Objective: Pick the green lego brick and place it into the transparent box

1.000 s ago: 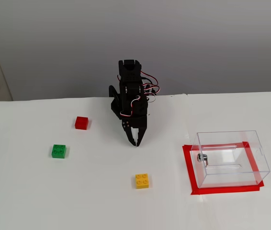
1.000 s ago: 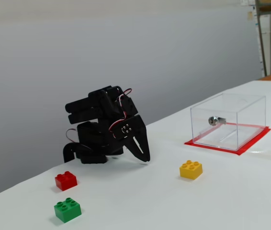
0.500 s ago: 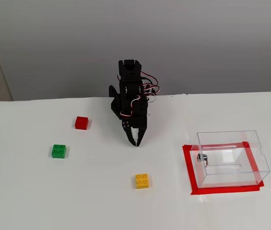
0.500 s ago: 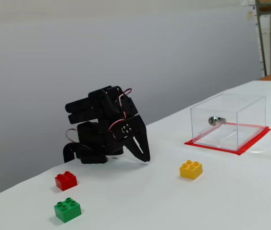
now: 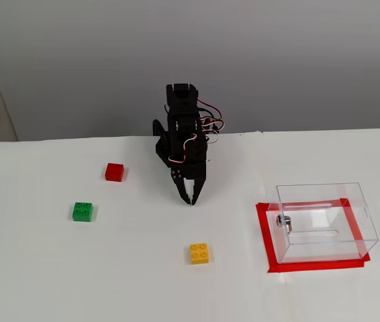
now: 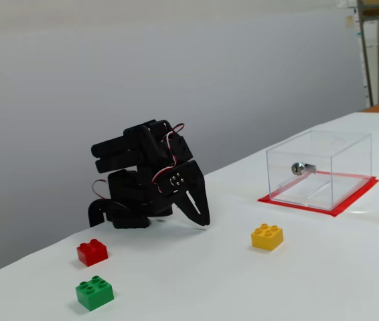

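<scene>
The green lego brick [image 5: 82, 211] [image 6: 94, 292] lies on the white table, well to the left of the arm in one fixed view and in front of the arm's left part in the other. At the right stands the transparent box [image 5: 324, 221] [image 6: 319, 168], clear-walled with a small metal fitting on one side, on a patch of red tape. My gripper [image 5: 191, 200] [image 6: 204, 221] is folded down at the arm's base with its tips close to the table, shut and holding nothing. It is far from both the green brick and the box.
A red block [image 5: 115, 172] [image 6: 92, 251] sits behind the green brick. A yellow studded brick [image 5: 199, 253] [image 6: 267, 237] lies in front of the gripper. The red tape [image 5: 265, 241] frames the box's base. A grey wall stands behind the table.
</scene>
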Robot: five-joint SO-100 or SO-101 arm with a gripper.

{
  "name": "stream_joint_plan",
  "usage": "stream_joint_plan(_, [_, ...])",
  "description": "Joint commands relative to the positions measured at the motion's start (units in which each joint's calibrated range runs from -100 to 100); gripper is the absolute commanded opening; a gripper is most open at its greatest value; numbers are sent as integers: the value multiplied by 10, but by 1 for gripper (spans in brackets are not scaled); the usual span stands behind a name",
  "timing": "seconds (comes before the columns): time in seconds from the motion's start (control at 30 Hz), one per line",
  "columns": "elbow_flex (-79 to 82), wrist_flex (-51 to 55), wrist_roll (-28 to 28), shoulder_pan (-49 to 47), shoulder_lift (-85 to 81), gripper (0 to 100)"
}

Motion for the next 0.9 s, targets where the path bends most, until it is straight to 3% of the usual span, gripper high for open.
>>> stream_joint_plan(0.0, [-14, 4, 1, -1, -4, 1])
stream_joint_plan(0.4, [-14, 1, -2, -2, 0, 1])
stream_joint_plan(0.6, [-22, -65, -2, 5, 7, 1])
stream_joint_plan(0.87, [-170, -81, 4, 8, 134, 1])
